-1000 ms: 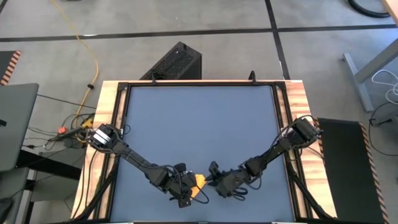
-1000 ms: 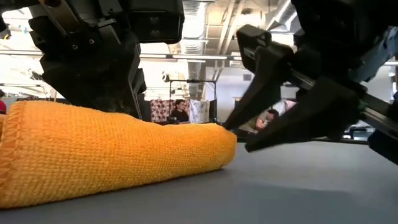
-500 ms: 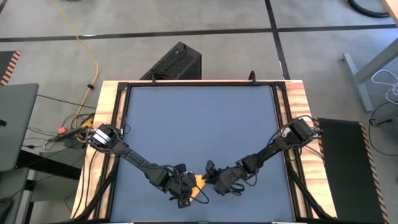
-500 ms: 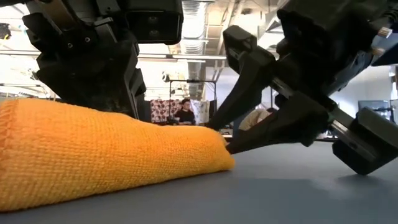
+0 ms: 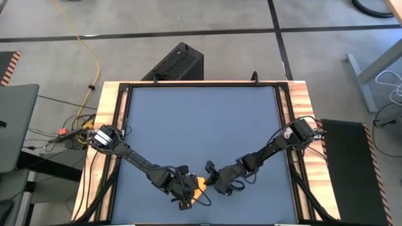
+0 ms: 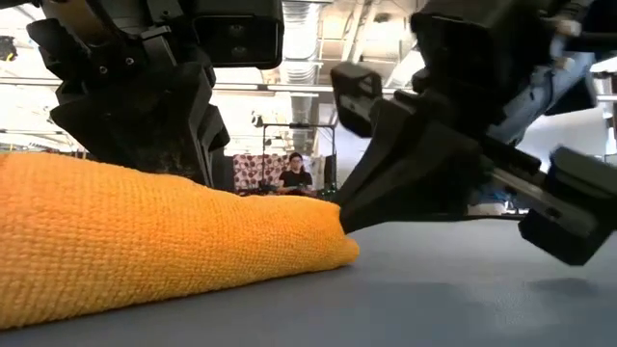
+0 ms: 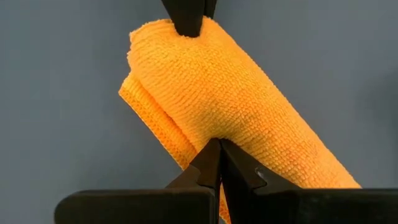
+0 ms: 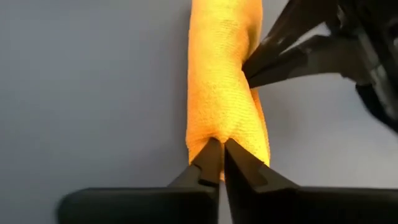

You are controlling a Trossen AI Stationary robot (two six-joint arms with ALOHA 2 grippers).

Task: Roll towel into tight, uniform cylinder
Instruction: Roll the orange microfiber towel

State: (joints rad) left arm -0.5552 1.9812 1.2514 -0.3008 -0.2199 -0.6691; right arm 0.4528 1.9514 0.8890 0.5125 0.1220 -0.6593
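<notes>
Right end effector [image 8: 217, 163] on rolled yellow towel [image 8: 222, 74]

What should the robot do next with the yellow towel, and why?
Probably lift and turn the towel a little to tighten it. The right claw is shut on one end, the left claw is shut on the side, and the roll looks flattish and loose.
</notes>
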